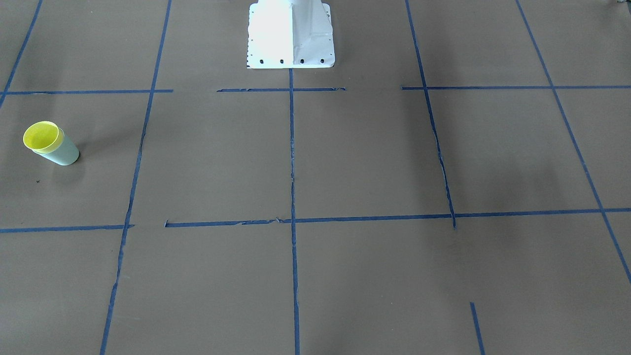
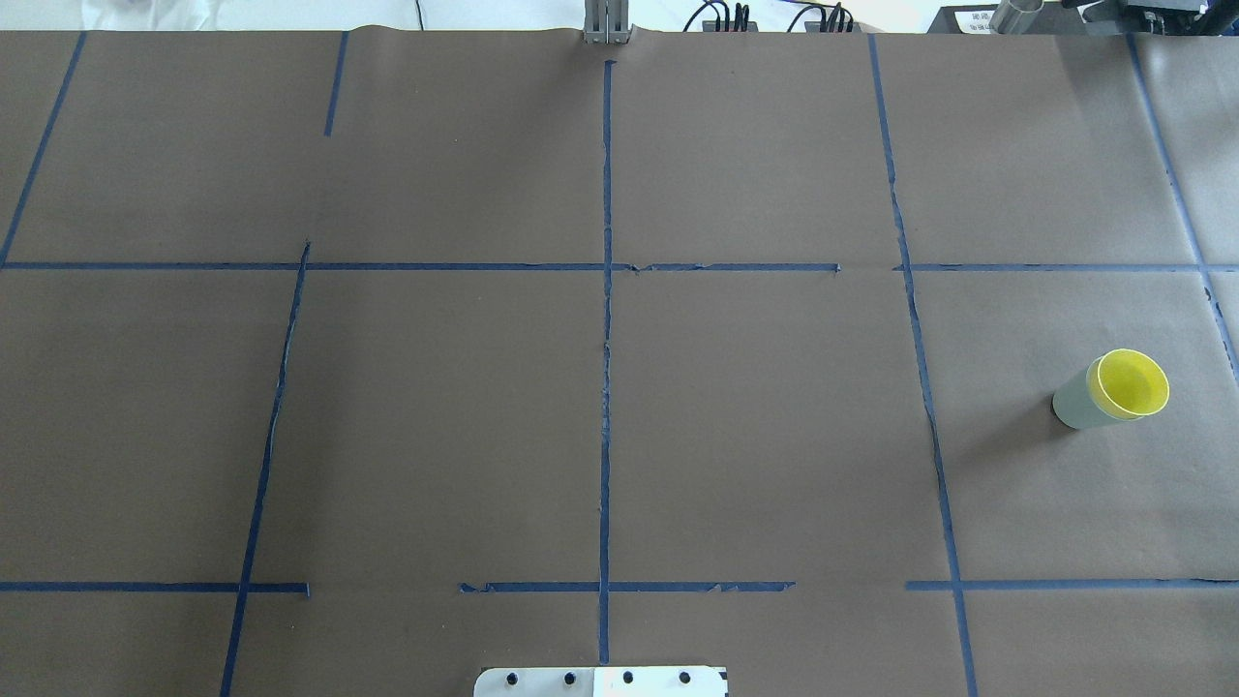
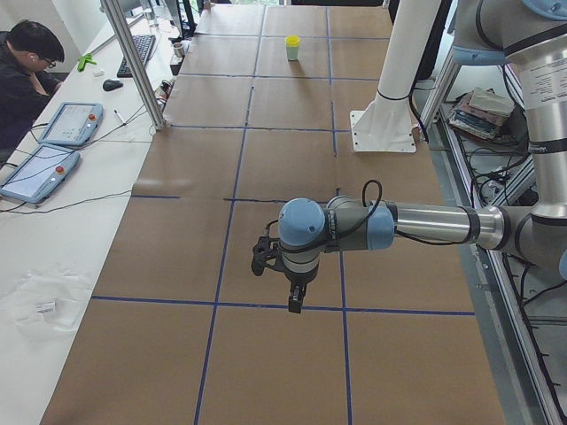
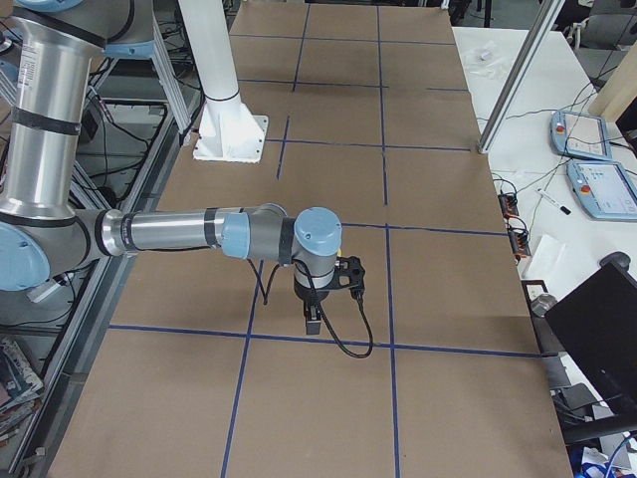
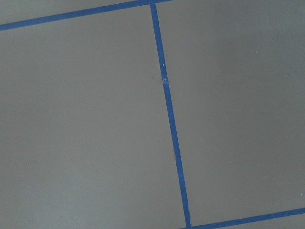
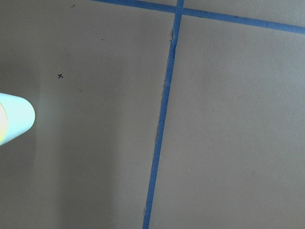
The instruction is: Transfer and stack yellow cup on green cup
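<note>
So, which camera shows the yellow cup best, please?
Overhead exterior: the yellow cup sits nested in the green cup, its inside visible. Front-facing is similar; exterior left shows it tiny; right wrist catches mainly the green cup's side.

The yellow cup (image 2: 1130, 384) sat nested inside the pale green cup (image 2: 1072, 404). Both stood upright, apparently fully seated, at the robot's right

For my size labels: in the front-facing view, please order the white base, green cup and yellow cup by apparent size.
1. white base, clearly largest.
2. yellow cup and green cup: nested, look alike, so unranked.
</note>
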Tool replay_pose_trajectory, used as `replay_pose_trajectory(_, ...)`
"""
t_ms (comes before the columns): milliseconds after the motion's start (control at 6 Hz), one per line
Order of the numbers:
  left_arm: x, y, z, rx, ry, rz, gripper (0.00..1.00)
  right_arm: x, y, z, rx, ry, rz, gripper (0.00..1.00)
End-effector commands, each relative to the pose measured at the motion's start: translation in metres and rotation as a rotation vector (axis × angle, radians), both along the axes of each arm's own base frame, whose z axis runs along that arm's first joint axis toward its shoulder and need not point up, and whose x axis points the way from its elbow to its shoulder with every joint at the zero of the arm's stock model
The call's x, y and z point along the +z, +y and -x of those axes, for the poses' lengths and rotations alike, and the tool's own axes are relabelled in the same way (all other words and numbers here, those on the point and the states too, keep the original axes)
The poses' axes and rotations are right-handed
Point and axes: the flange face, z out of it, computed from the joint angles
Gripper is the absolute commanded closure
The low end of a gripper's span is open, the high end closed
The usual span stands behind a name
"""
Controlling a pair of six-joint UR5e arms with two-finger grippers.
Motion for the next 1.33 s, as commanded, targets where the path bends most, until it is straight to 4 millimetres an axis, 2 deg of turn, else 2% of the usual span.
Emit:
replay_pose_trajectory(0, -0.0028, -0.0006, 0.0009, 0.002, -0.005, -0.014, 0.00, -0.0006, 0.0003, 0.0001, -0.002, -0.001, -0.004, 0.00)
replay_pose_trajectory(1167, -0.0027, -0.0005, 0.0009, 0.002, -0.005, -0.013, 0.00, 0.0088, 0.0076, -0.0002, -0.002, 0.001, 0.017, 0.00)
